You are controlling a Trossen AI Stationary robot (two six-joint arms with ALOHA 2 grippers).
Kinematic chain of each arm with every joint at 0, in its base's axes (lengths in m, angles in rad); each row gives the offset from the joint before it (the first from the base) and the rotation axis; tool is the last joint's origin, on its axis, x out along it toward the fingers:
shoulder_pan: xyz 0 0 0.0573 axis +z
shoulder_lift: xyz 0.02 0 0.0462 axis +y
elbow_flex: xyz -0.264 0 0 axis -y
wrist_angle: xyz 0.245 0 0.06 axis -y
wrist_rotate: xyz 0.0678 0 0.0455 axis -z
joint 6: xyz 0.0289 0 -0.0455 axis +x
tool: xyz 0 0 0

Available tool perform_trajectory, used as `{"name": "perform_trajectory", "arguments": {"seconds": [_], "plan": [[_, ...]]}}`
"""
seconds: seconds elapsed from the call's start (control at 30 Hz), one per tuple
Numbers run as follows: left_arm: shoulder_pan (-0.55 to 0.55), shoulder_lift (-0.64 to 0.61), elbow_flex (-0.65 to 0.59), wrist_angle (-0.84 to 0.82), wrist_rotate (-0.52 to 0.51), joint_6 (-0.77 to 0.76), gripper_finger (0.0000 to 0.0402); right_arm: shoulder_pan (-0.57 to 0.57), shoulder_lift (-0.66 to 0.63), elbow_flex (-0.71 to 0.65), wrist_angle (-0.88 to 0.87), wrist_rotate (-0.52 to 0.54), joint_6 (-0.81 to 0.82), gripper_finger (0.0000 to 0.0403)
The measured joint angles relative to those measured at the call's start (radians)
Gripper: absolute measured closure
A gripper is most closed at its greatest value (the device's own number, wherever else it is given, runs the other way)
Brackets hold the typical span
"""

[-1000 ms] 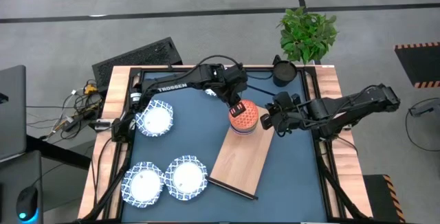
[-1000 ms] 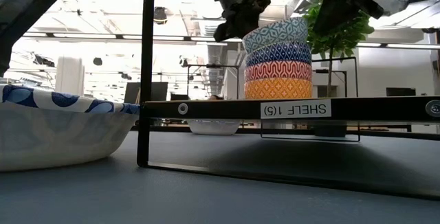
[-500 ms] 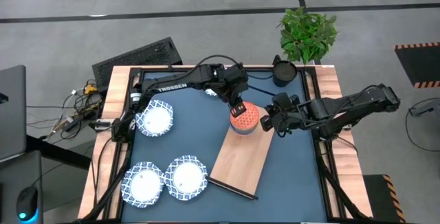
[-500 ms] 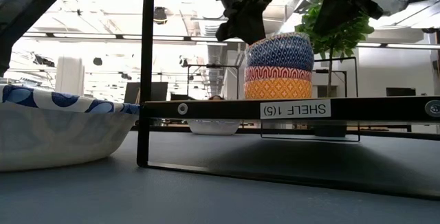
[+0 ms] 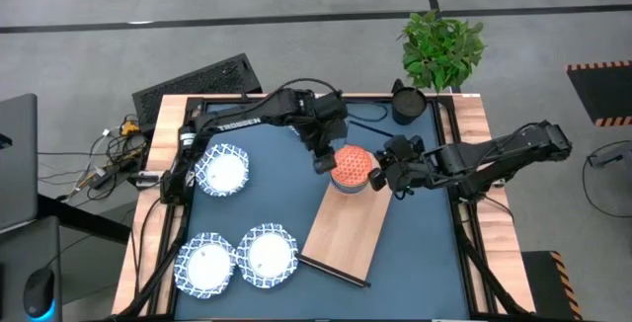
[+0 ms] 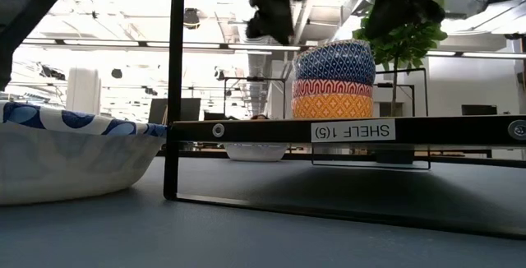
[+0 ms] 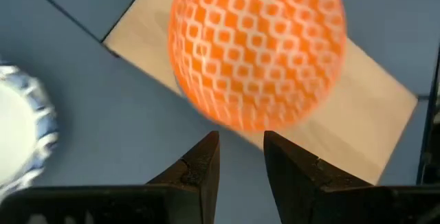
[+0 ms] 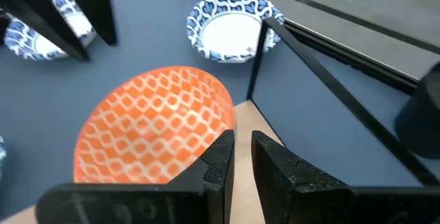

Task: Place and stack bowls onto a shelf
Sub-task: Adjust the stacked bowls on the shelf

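Near you, two white bowls (image 5: 237,260) sit at the surface's front-left corner; a third (image 5: 221,171) lies along the left edge. The shelf (image 5: 346,233) runs mid-surface, a bowl stack (image 5: 351,168) on its far end. Left gripper (image 5: 323,162), jaws released, beside it. Right gripper (image 5: 378,177) opposite, jaws slightly parted, grasping nothing.

In the low view, the left gripper (image 6: 271,9) above the stack of small patterned bowls (image 6: 332,81) is smeared by motion, its fingers indistinct. The right gripper (image 6: 403,5) beside it is cut off by the top edge. Just left of the left wrist's fingers, a white blue-rimmed bowl (image 7: 24,135) is cropped and blurred.
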Motion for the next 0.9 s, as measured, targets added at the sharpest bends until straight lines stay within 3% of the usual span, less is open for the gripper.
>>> {"name": "perform_trajectory", "arguments": {"seconds": [0.37,0.73,0.9], "plan": [[-0.179,-0.145,0.0,0.001,-0.212,0.045,0.0303,-0.05,0.094,-0.001,0.052,0.012,-0.001,0.0323],[-0.388,-0.149,0.0,-0.024,-0.421,0.044,0.0303,-0.055,0.163,0.0,0.065,-0.029,0.017,0.0323],[-0.438,-0.149,0.0,-0.046,-0.537,0.002,0.0303,-0.053,0.123,0.001,0.085,-0.031,0.024,0.0323]]}}
